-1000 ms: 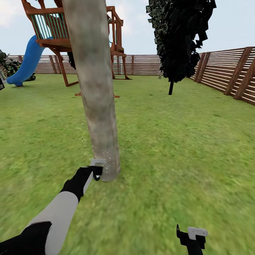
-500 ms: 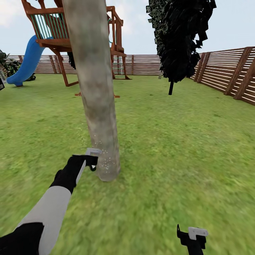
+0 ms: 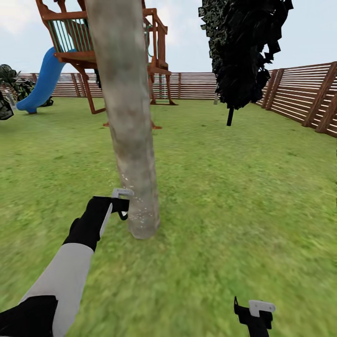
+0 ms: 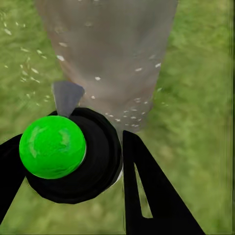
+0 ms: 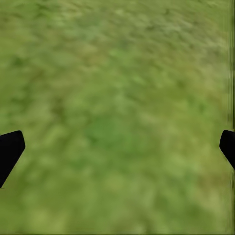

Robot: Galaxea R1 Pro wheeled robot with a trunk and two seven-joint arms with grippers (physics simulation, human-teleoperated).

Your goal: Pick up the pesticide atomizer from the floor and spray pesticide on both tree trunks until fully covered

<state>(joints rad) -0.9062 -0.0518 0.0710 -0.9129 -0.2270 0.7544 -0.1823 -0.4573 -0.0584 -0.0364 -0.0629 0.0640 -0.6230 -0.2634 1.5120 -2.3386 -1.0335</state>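
A thick pale grey-brown tree trunk [image 3: 131, 140] rises from the lawn [image 3: 234, 187] right in front of me. My left gripper [image 3: 122, 207] is held at its lower left side, close to the bark. In the left wrist view that gripper [image 4: 73, 154] is shut on the pesticide atomizer [image 4: 83, 166], a black round body with a bright green ball [image 4: 52, 147] and a grey nozzle [image 4: 66, 95] aimed at the trunk [image 4: 107, 44]. Pale pesticide specks [image 3: 139, 213] dot the low bark [image 4: 128, 116] and the air beside it. My right gripper [image 3: 253, 317] hangs open over grass, its fingertips [image 5: 10, 152] far apart.
A brown slat fence [image 3: 299, 93] rings the garden. Behind the trunk stands a wooden play tower [image 3: 70, 42] with a blue slide [image 3: 44, 82]. A thin-stemmed black-foliaged tree [image 3: 243, 51] grows at the back right, and dark bushes [image 3: 9, 89] sit at the far left.
My left gripper with the atomizer has risen along the trunk's lower left side and drawn slightly left. The head view has shifted a little. The right gripper stays put.
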